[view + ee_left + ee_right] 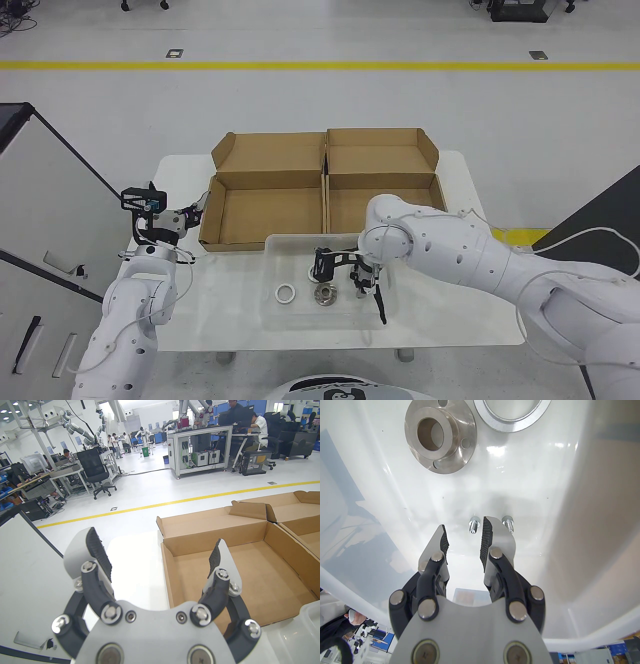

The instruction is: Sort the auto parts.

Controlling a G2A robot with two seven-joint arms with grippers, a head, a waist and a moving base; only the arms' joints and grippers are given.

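The left arm [135, 310] is bent at the elbow, and the left gripper [156, 538] is held forward with fingers spread wide. The right arm [450, 250] folds inward, and the right gripper [465, 523] points down, fingers partly parted.

The right tool [356, 282] hovers inside the bin [300, 238] beside the flange [324, 294].

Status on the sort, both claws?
Right claw open, low in the clear bin, one bolt lined up with its gap. Left claw open, by the cardboard box. Second bolt close outside one finger; flange and ring lie apart.
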